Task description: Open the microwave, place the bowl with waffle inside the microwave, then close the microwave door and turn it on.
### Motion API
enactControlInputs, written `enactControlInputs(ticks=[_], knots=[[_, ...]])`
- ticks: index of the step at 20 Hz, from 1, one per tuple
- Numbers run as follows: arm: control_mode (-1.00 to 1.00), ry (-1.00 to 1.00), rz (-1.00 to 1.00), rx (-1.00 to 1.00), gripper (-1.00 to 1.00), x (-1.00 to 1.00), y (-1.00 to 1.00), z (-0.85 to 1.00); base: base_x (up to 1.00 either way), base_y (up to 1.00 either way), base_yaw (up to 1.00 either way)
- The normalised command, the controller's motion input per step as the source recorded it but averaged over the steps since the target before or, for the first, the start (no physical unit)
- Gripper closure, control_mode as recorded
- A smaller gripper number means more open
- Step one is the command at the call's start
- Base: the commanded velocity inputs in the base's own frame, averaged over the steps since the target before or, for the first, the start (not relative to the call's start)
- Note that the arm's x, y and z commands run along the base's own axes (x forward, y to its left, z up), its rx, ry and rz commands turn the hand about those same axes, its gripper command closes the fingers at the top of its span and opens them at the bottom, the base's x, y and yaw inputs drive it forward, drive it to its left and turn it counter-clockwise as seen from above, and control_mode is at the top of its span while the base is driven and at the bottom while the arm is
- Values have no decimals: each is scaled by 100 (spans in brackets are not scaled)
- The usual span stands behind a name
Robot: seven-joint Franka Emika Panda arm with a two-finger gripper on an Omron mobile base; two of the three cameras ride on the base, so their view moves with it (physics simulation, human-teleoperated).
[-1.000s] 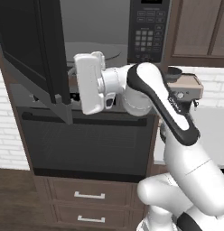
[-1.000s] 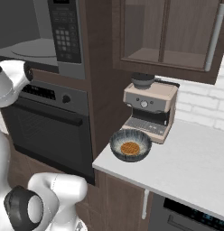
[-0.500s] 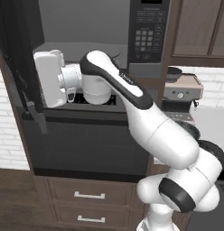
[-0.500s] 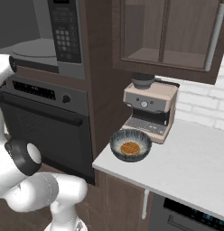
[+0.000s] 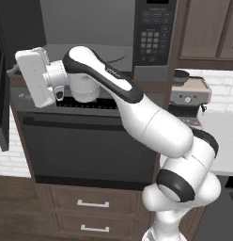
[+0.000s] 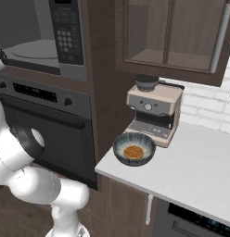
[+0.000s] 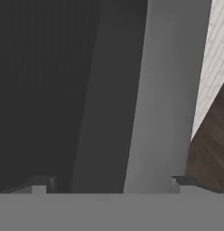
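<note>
Left base view shows the microwave (image 5: 104, 37) standing open above the black oven (image 5: 90, 146), its grey cavity bare to the room and its keypad panel (image 5: 156, 37) on the right. At the far left edge the microwave door (image 5: 2, 94) is swung wide out, a dark panel seen nearly edge-on. The white arm reaches leftward across the oven top, and the gripper (image 5: 12, 70) at its end is close beside that door. Seen from the hand camera, the two fingertips (image 7: 39, 184) stand spread far apart with nothing between them, facing the door's dark glass and grey frame. On the pale counter (image 6: 200, 171) to the right, the bowl (image 6: 134, 149) sits just in front of the coffee machine (image 6: 154, 111), the waffle (image 6: 133, 152) lying inside it
</note>
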Motion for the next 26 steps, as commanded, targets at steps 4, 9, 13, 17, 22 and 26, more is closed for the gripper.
enactControlInputs(ticks=[4,9,13,17,22,26], knots=[[-100,0,-14,-8,-100,-56,-100,0,0,0,0],[-100,0,-20,-17,-100,-61,-100,-9,0,0,0],[-100,7,-22,-18,-100,-56,-100,-37,0,0,0],[-100,17,-18,-5,-100,-33,-100,-40,0,0,0],[-100,0,-17,-1,-100,-44,-100,-55,0,0,0],[-100,0,-24,-4,-100,-36,-100,-53,0,0,0]])
